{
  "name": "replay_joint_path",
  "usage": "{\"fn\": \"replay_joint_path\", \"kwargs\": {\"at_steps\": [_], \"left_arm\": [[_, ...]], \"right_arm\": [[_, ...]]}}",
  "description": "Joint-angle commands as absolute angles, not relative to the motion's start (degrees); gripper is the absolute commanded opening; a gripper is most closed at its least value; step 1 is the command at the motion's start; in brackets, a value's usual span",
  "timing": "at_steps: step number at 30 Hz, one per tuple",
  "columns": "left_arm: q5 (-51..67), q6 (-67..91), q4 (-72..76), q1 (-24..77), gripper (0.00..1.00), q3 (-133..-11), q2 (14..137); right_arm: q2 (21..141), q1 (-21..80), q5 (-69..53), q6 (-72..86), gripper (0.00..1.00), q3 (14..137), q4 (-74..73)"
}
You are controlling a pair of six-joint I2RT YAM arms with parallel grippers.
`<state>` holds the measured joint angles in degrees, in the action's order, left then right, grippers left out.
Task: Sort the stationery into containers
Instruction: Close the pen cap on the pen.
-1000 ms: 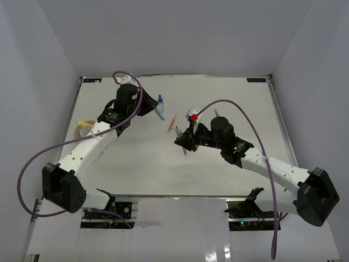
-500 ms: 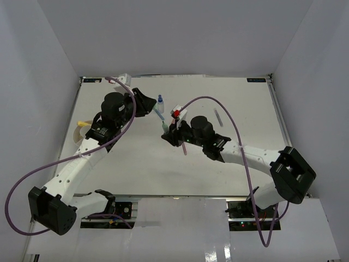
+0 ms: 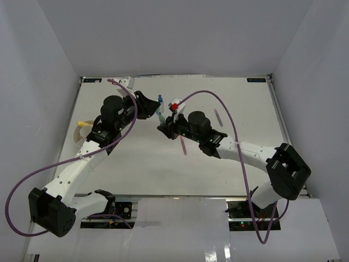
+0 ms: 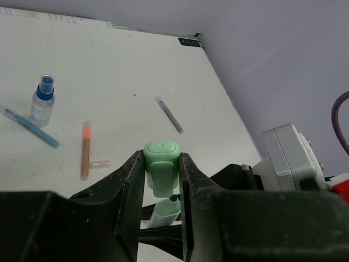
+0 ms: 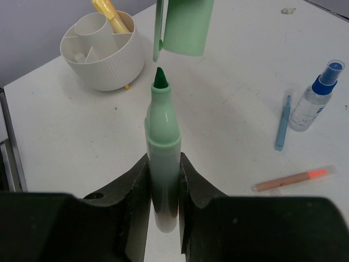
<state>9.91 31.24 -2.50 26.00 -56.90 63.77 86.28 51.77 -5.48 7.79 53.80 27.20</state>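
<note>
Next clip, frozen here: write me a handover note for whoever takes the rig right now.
Left gripper: shut on the green cap.
Right gripper: shut on the green marker, tip bare; the cap is just above it, not touching.
Container: a yellow marker is in it.
Loose on the table: spray bottle, blue pen, orange pen, purple pen.
Left to do: cap the marker, then sort it and the loose items.

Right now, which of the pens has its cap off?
The green marker in the right claw: its dark tip is bare, its cap held just above by the left claw. The blue pen and orange pen lie on the table.
</note>
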Motion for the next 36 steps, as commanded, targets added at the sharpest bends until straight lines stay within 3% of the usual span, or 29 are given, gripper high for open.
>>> {"fn": "replay_joint_path", "kwargs": {"at_steps": [1,36], "left_arm": [[12.04,30.41,-0.44,26.19,0.0,-56.16,61.26],[11.6,28.48,4.04,26.19,0.0,-53.44,60.65]], "right_arm": [[87.53,52.03,-4.39,8.0,0.08,57.22,30.59],[86.13,51.77,-1.59,7.29,0.08,59.24,30.41]]}}
